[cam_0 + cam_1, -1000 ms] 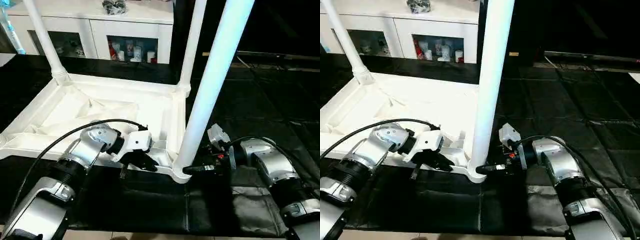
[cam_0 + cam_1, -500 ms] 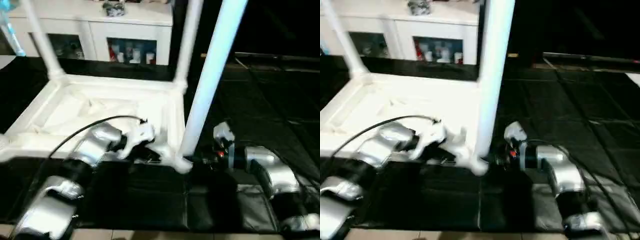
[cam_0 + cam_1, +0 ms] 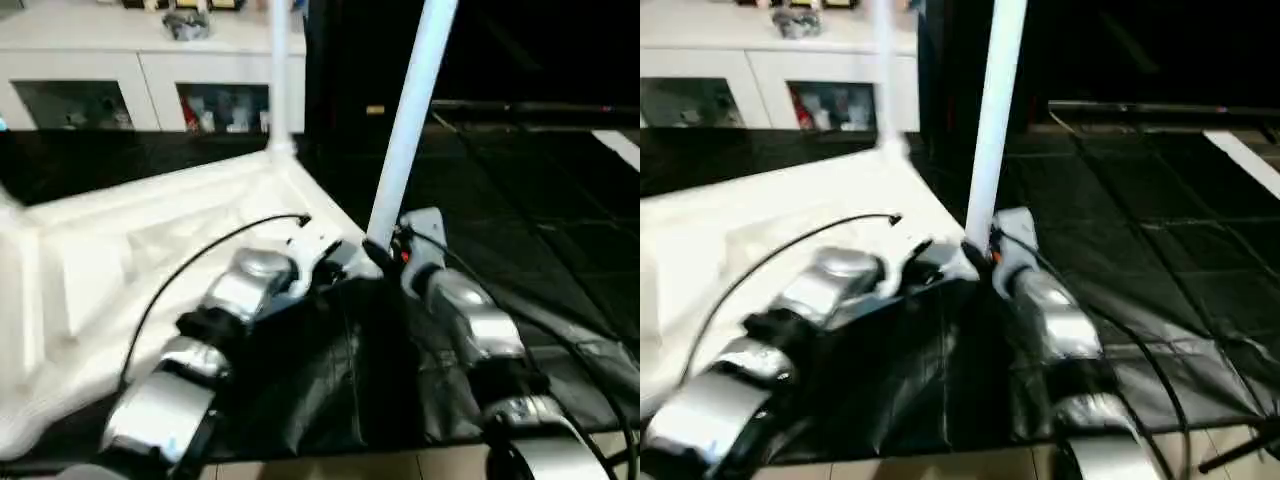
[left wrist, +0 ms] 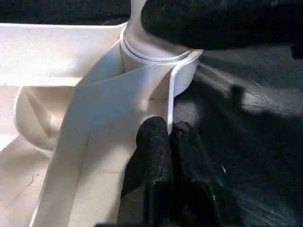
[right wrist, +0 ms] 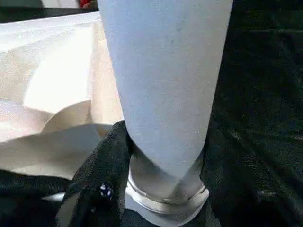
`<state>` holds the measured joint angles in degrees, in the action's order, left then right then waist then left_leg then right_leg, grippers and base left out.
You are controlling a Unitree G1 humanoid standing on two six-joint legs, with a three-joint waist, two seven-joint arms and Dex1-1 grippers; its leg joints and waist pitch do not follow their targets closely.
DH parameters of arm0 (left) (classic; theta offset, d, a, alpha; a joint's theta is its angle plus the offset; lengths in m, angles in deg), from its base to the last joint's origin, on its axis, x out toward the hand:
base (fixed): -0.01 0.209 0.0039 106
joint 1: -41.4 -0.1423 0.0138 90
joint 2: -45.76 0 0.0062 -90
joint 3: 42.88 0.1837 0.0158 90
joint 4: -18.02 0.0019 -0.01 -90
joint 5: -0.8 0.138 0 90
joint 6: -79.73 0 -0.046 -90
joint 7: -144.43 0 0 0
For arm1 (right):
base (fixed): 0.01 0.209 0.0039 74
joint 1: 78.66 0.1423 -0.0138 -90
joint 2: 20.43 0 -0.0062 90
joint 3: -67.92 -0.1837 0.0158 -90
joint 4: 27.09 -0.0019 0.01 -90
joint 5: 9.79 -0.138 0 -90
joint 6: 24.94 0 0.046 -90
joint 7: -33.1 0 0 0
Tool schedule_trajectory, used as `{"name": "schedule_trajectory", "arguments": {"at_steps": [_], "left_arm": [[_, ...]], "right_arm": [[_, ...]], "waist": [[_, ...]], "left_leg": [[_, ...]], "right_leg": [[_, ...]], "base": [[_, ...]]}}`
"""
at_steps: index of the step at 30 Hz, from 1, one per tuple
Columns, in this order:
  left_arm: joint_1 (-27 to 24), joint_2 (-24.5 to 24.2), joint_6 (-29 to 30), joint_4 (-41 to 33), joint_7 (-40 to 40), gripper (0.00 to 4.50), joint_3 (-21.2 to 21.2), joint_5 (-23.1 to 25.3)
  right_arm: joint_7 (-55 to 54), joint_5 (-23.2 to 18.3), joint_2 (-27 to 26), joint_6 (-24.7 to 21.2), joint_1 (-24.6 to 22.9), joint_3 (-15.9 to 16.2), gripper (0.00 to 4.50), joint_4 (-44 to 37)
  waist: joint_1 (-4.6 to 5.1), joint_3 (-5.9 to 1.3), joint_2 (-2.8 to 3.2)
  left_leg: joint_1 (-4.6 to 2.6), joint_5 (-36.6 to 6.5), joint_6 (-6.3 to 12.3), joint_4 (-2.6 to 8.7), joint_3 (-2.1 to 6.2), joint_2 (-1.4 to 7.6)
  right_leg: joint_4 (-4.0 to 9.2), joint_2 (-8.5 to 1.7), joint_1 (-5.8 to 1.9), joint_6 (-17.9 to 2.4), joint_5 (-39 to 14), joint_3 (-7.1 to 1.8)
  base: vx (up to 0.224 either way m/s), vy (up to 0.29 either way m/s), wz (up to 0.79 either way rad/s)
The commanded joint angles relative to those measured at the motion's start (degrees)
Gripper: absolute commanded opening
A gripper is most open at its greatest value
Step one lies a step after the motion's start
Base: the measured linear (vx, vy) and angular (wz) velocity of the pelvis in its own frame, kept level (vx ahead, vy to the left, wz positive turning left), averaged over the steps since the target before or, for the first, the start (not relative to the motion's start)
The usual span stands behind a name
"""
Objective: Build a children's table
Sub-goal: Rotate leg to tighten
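Swung round with the upturned table top (image 3: 120,250), now lying skewed across left of frame; left claw (image 4: 165,142) pinched shut on its rim to steady it, right claw (image 5: 156,189) half-open around the near leg (image 3: 410,120) at its corner socket (image 4: 156,52).

Under my arms spreads a work table. A crumpled black plastic sheet (image 3: 330,380) lies on it. The upturned white plastic table top (image 3: 110,260) rests there too.
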<state>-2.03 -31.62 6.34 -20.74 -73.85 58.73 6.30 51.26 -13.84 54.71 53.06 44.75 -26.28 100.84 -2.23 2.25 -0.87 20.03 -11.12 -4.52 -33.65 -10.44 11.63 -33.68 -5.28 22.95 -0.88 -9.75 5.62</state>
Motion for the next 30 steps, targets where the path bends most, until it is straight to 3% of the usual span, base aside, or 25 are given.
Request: {"name": "schedule_trajectory", "arguments": {"at_steps": [1, 7, 10, 13, 15, 18, 20, 24, 30], "left_arm": [[2.38, 2.80, -0.83, -0.34, 3.94, 0.00, -0.52, 0.02], [1.43, 0.74, -1.99, 0.26, 2.02, 0.00, 0.61, 0.89], [0.97, -0.82, -2.92, 0.70, 0.16, 0.00, 0.97, 1.15], [0.11, -2.96, -4.00, 0.43, -2.82, 0.00, 1.58, 1.54], [-0.51, -4.17, -5.09, -0.07, -4.95, 0.00, 2.15, 1.88], [-2.55, -7.73, -7.40, -2.12, -12.27, 0.00, 4.61, 2.50], [-3.19, -8.64, -8.65, -2.76, -14.39, 0.00, 5.65, 2.89], [-4.44, -10.64, -10.52, -3.80, -19.38, 0.00, 7.47, 3.04], [-6.04, -14.38, -17.32, -6.07, -29.67, 0.00, 10.44, 2.44]], "right_arm": [[3.75, -0.96, -5.75, -1.81, -1.04, 4.65, 2.73, 1.68], [3.02, -0.65, -4.23, 0.98, -1.42, 3.59, 3.20, 1.96], [5.24, -0.61, -2.24, 2.91, -1.99, 3.64, 3.52, 1.23], [9.18, -1.16, 0.85, 4.42, -3.02, 3.12, 3.77, -0.32], [12.00, -1.73, 2.65, 5.11, -3.55, 2.67, 3.97, -1.31], [23.17, -3.31, 9.65, 6.86, -4.78, 2.85, 4.20, -3.96], [26.41, -3.62, 11.58, 7.22, -5.05, 3.27, 4.31, -4.71], [34.95, -5.34, 15.52, 6.88, -5.84, 4.73, 4.47, -7.50], [48.53, -7.63, 20.91, 5.70, -5.91, 7.92, 4.47, -10.25]], "waist": [[-0.38, -3.18, -0.12], [-0.08, -3.54, -0.13], [-0.21, -3.41, -0.31], [-0.35, -3.38, -0.20], [-0.32, -3.30, -0.43], [-0.95, -3.25, -0.62], [-1.19, -3.12, -0.62], [-1.58, -2.99, -0.54], [-2.41, -3.16, -0.37]], "left_leg": [[0.19, -12.36, 2.45, 4.37, 0.68, 1.39], [0.71, -8.43, 3.65, 4.02, 0.59, 1.22], [0.46, -7.20, 4.77, 3.94, 0.34, 1.31], [0.35, -7.55, 5.27, 3.97, 0.34, 1.45], [0.37, -7.60, 5.26, 3.96, 0.26, 1.47], [0.24, -8.04, 6.25, 3.86, 0.20, 1.77], [0.22, -8.19, 6.12, 3.86, 0.13, 1.64], [-0.01, -10.80, 4.72, 4.09, 0.31, 1.76], [-0.06, -9.36, 5.27, 3.96, 0.13, 2.14]], "right_leg": [[4.43, -3.34, -2.69, -9.96, -16.63, -2.80], [3.66, -3.43, -3.32, -11.64, -11.04, -2.88], [3.49, -3.33, -3.25, -13.16, -8.56, -2.95], [3.47, -3.39, -3.30, -13.32, -8.96, -2.96], [3.45, -3.35, -3.26, -13.58, -8.99, -2.99], [3.42, -3.51, -3.32, -13.54, -9.40, -3.11], [3.42, -3.35, -3.23, -13.62, -9.62, -3.08], [4.03, -3.61, -3.11, -11.73, -15.84, -3.01], [3.14, -3.37, -3.07, -14.06, -9.34, -3.07]], "base": [[0.000, 0.000, 0.00], [0.000, 0.000, 0.00], [0.000, 0.000, 0.00], [0.000, 0.000, 0.00], [0.000, 0.000, 0.00], [0.000, 0.000, 0.00], [0.000, 0.000, 0.00], [0.000, 0.000, 0.00], [0.000, 0.000, 0.00]]}}
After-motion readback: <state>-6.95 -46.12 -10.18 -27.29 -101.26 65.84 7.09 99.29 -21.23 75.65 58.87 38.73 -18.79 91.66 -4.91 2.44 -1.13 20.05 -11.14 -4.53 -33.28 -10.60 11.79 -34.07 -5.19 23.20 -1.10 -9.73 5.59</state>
